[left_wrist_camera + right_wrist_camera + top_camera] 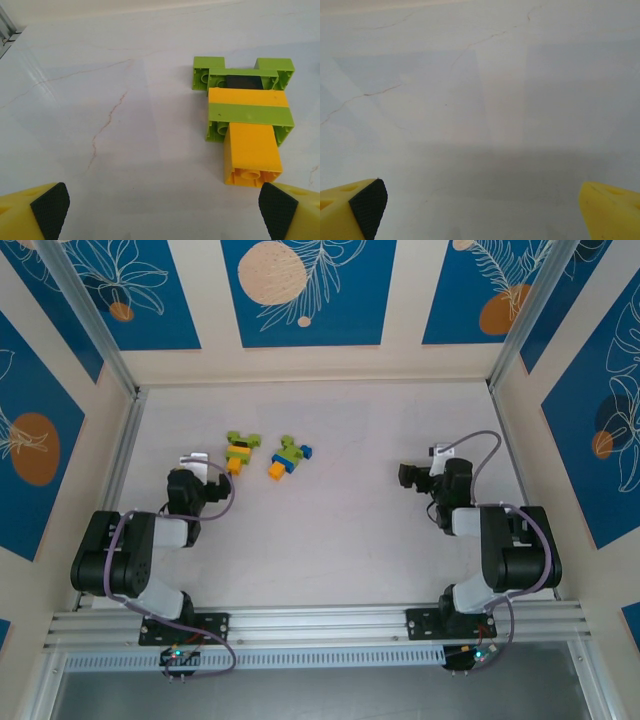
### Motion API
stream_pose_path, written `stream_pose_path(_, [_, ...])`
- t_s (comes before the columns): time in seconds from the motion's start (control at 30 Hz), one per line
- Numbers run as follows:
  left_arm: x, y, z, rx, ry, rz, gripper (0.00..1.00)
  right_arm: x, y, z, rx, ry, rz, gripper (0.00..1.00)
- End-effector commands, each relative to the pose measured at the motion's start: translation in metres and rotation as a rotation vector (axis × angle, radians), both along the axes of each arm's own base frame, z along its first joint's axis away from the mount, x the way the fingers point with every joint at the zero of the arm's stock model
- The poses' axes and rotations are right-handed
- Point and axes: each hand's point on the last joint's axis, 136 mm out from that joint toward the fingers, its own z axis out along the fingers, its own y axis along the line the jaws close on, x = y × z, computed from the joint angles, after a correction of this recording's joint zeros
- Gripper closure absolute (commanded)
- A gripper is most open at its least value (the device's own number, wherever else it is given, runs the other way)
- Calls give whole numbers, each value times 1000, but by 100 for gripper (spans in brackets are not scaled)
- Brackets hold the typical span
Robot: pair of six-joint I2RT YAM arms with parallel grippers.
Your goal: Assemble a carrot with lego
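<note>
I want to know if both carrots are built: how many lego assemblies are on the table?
2. One lies far-left of centre, just ahead of the left gripper; the other, with a blue brick, lies right beside it. Neither is held.

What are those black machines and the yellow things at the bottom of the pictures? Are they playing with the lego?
The two black machines are robot arms bolted at the near edge of a white table. One picture looks down from above. The other two come from small cameras on each arm's wrist, so the yellow pieces with black pads are the arm's own fingers. The left gripper and the right gripper are both open and hold nothing. On the table lie two little lego builds. One is green and orange, and the left wrist camera sees it up close, just ahead of the fingers. The other is green, orange and blue. The right wrist camera looks at bare table.
</note>
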Motion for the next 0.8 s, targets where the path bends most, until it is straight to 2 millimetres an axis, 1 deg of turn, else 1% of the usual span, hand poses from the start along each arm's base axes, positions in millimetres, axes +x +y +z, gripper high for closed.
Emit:
stream_pose_path(0.0, [4, -2, 8, -1, -37, 3, 0, 2, 9, 18, -42, -126, -14, 1])
stream_pose_path(0.07, [4, -1, 8, -2, -36, 4, 0, -1, 5, 19, -59, -145, -55, 1])
stream_pose_path(0.13, [4, -1, 9, -1, -38, 4, 0, 4, -5, 17, -56, -118, -111, 1])
stream_pose_path(0.2, [4, -2, 9, -1, -37, 3, 0, 5, -10, 15, -9, -95, -106, 1])
stream_pose_path(0.77, [4, -2, 8, -1, -36, 2, 0, 6, -7, 15, -12, -96, -92, 1])
